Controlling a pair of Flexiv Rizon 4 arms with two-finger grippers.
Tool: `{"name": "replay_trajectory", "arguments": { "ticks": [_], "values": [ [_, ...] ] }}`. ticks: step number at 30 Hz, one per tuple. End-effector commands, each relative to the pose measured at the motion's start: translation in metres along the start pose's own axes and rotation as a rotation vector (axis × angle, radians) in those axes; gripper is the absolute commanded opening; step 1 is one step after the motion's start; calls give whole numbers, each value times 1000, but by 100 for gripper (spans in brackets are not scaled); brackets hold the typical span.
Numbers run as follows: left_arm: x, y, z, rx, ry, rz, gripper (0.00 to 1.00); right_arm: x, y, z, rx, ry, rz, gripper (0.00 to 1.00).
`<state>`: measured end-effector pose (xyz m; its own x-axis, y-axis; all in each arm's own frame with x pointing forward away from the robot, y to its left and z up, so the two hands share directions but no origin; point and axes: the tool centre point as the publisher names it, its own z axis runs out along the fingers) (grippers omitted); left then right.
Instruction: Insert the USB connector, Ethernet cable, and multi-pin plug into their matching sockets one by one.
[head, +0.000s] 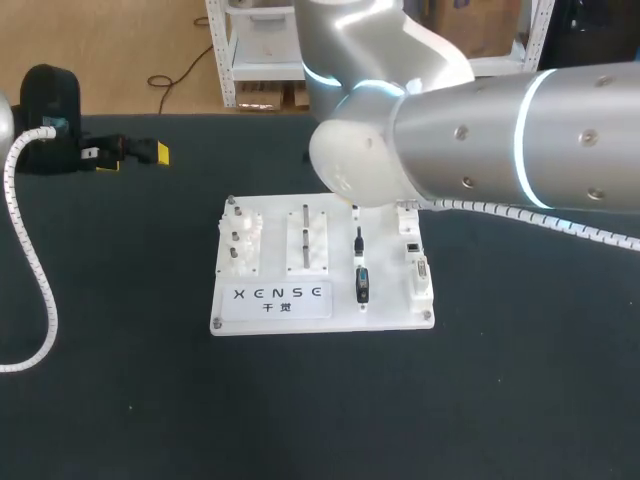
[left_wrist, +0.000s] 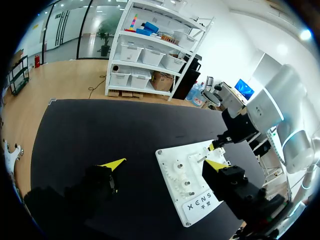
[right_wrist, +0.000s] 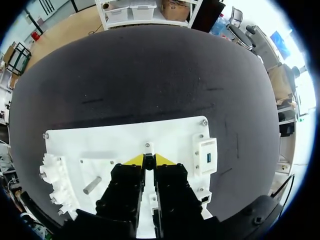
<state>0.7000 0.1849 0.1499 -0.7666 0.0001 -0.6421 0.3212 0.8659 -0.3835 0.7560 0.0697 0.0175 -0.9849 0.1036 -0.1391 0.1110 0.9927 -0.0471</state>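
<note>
Scanning the head view, I see a black plug (head: 362, 284) at 3 o'clock on the lettered board (head: 232, 310). Left wrist: left end effector (left_wrist: 165, 164) wide, empty. Right wrist alone shows right end effector (right_wrist: 148, 160) narrow, beside a blue socket (right_wrist: 207, 156).

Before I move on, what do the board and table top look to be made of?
Board: looks like rigid white plastic, smooth with a slight sheen, with metal-looking screws at its corners. Table top: seems to be a black matte mat or cloth, with no glare and faint scuff lines; which of the two I cannot tell.
</note>
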Motion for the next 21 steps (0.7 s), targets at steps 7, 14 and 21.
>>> {"name": "replay_trajectory", "arguments": {
  "ticks": [7, 14, 21],
  "values": [
    [0, 0, 0, 0, 0, 0, 100, -2, -11, -25, -40, -60, 11, 0],
    [0, 0, 0, 0, 0, 0, 100, -1, -23, -40, -77, -89, 25, 0],
    [0, 0, 0, 0, 0, 0, 100, 5, -56, -38, -84, -96, 47, 0]
  ]
}}
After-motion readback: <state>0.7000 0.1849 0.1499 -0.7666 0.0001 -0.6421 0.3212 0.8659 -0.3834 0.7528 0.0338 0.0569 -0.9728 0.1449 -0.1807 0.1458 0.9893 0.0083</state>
